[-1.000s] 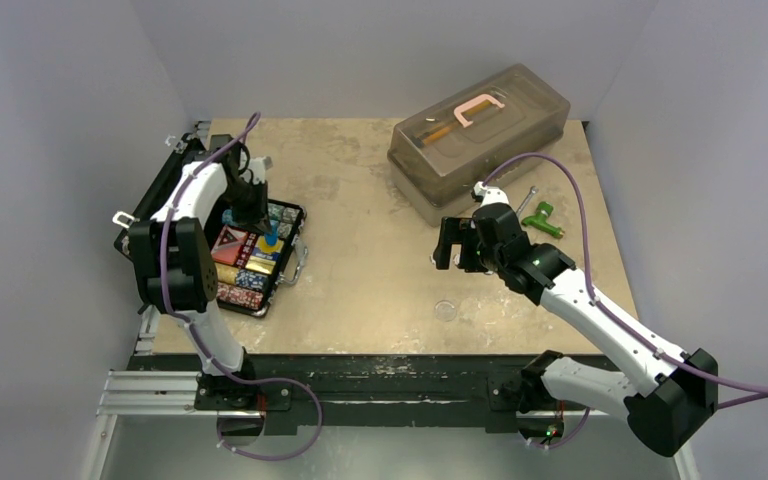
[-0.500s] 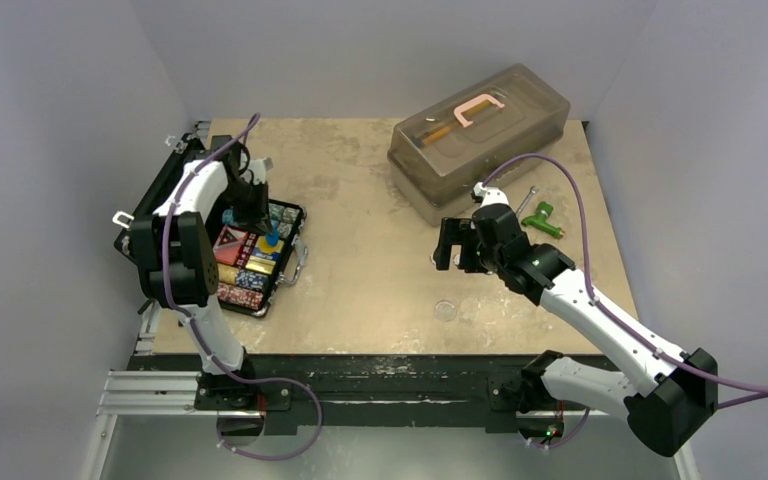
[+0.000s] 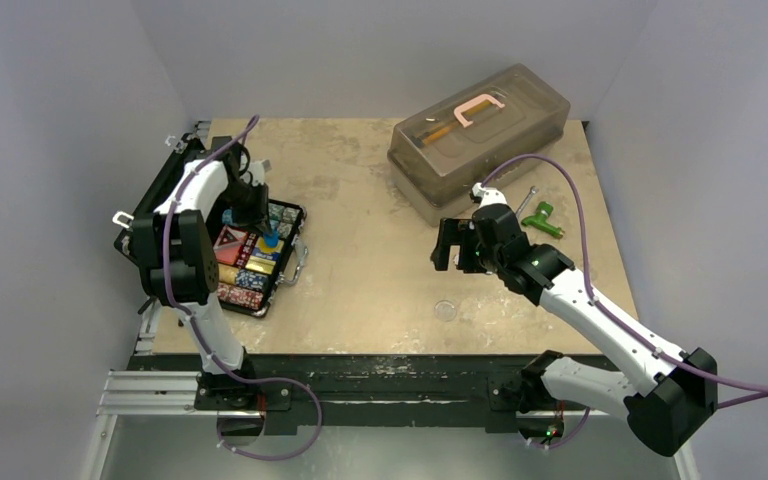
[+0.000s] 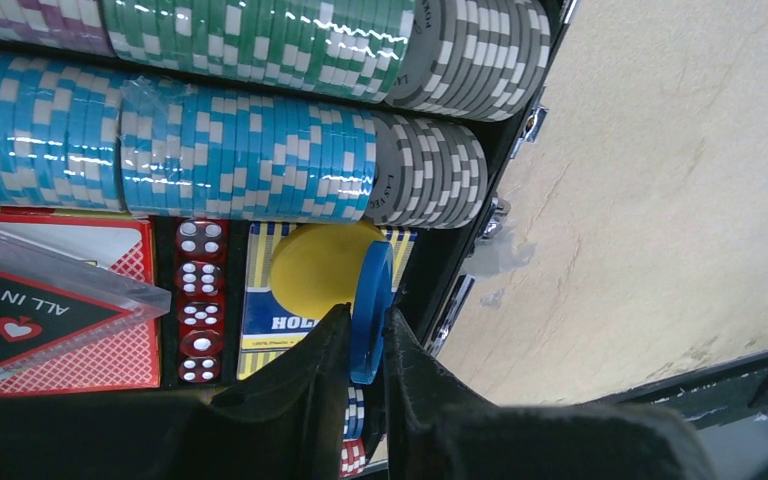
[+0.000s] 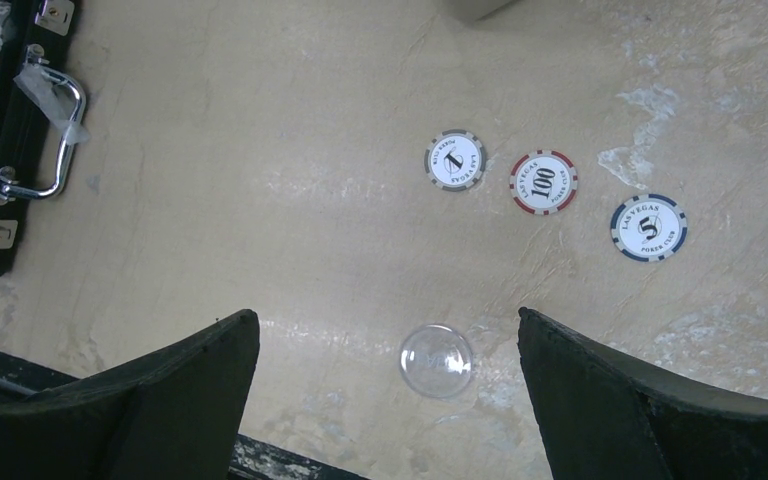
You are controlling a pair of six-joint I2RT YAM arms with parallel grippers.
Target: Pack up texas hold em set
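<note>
At the left edge of the table [image 5: 260, 230]: the black case [image 5: 5, 120], lying open, tray up, its metal handle [image 5: 48, 130] turned toward the middle of the table.

Inside, packed on edge in rows: green chips [image 4: 260, 40], light-blue chips [image 4: 210, 150] and grey chips [image 4: 440, 170], with "LAS VE" faintly legible on one grey rim. Next to those rows, a clear triangular token [image 4: 40, 310] printed "ALL IN" beside a red heart, resting over a red card box [image 4: 110, 355]. Just beside it, five red dice [image 4: 201, 300] in a column. Then a blue-and-yellow card box [image 4: 265, 315] lettered "HOL", the rest of the word hidden behind the left gripper's finger, and a yellow disc [image 4: 315, 270] lying on the box.

Left gripper [image 4: 367, 322] down in the case, closed on a blue disc [image 4: 372, 290] held on edge, one finger against each face, the disc overlapping the yellow disc.

Right gripper [image 5: 385, 318] spread wide, holding nothing, hovering over bare table to the right of the case.

Below it, well apart from the case: a clear disc [image 5: 436, 360] flat on the table, and beyond that three loose chips in a slanting line. First a grey chip [image 5: 455, 160] marked "1", then a red chip [image 5: 543, 182] marked "100", then a blue chip [image 5: 648, 227] marked "5", the last two ringed "LAS VEGAS POKER CLUB".
</note>
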